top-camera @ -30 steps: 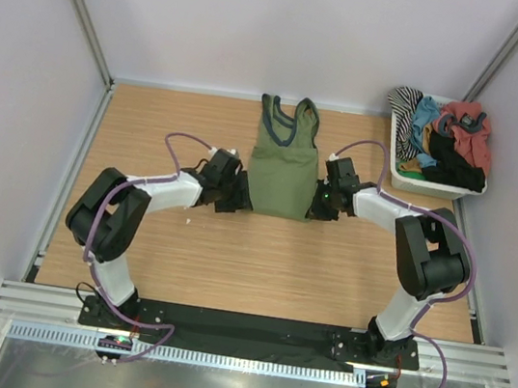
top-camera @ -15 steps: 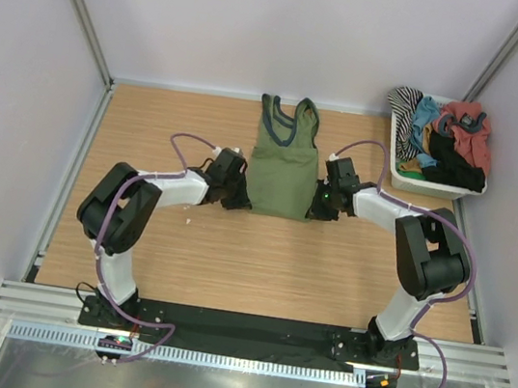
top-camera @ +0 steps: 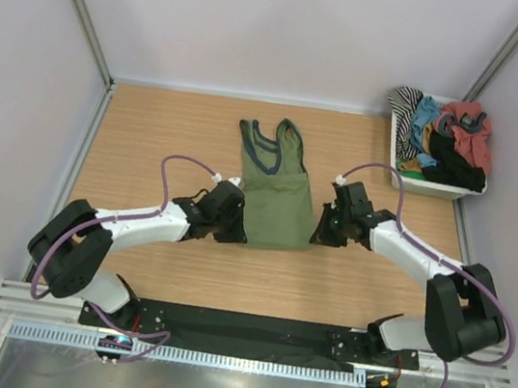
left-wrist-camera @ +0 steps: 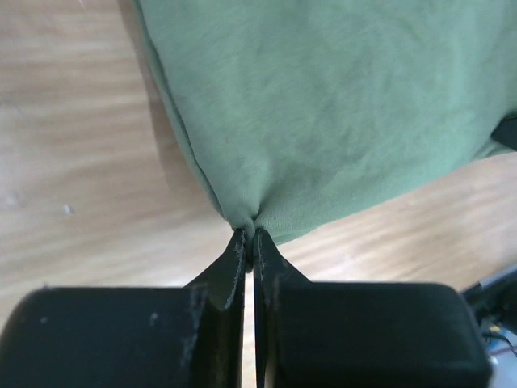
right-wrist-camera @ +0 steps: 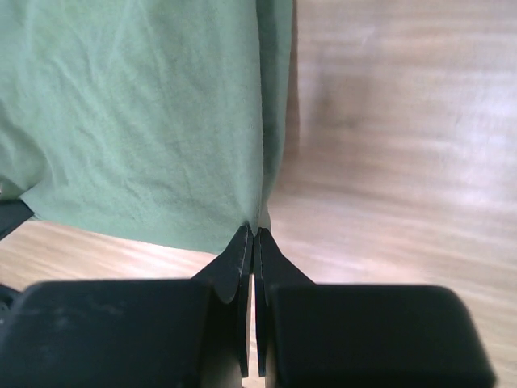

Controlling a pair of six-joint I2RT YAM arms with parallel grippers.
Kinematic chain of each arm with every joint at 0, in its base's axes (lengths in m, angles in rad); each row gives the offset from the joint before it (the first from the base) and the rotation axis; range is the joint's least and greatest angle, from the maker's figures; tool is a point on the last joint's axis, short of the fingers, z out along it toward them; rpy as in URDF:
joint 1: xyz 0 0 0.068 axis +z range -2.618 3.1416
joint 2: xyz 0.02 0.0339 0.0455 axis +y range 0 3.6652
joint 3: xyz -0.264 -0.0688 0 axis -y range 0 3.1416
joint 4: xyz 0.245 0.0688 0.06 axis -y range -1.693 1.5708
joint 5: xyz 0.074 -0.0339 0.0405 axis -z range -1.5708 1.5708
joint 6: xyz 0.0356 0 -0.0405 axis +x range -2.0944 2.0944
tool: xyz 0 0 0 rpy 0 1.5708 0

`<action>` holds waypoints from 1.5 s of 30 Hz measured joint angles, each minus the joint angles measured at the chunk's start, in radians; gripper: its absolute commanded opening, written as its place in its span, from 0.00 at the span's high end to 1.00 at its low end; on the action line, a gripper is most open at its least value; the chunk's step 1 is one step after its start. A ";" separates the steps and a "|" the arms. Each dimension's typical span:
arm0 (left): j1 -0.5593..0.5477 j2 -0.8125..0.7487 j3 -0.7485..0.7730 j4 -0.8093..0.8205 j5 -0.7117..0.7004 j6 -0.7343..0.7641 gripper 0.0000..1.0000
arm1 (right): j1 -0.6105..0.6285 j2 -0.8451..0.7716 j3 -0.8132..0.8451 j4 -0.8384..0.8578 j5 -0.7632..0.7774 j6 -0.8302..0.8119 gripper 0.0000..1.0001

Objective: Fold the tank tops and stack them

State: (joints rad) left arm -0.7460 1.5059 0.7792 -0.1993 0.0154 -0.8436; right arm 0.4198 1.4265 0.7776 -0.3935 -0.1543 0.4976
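My left jaws are pinched tight on the near left corner of the green tank top (top-camera: 274,201). My right jaws pinch its near right corner. It lies spread on the wooden surface (top-camera: 152,129), straps away from me.

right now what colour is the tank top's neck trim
Dark grey-blue trim on the olive green tank top; top view shows it best.

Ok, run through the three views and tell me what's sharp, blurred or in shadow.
Top external: even light, sharp throughout. Left wrist: the olive tank top is crisp, while the left gripper is a dark mass with little detail. Right wrist: the table looks smeared and soft on the right, with a shadow band along the cloth's edge above the right gripper.
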 measured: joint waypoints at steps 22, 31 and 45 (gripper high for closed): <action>-0.130 -0.318 -0.090 -0.203 -0.080 -0.070 1.00 | 0.283 -0.224 -0.031 -0.181 0.101 0.112 0.65; -0.137 -0.280 -0.217 -0.171 -0.102 -0.103 1.00 | 0.291 -0.174 0.071 -0.217 0.230 0.077 0.88; -0.153 -0.253 -0.286 -0.013 -0.109 -0.127 1.00 | 0.292 0.277 0.013 0.647 -0.317 0.267 0.99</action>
State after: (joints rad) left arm -0.8986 1.2530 0.4931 -0.2123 -0.0937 -0.9703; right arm 0.7116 1.7035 0.7910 0.2539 -0.4713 0.7650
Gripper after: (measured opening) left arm 0.012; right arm 0.026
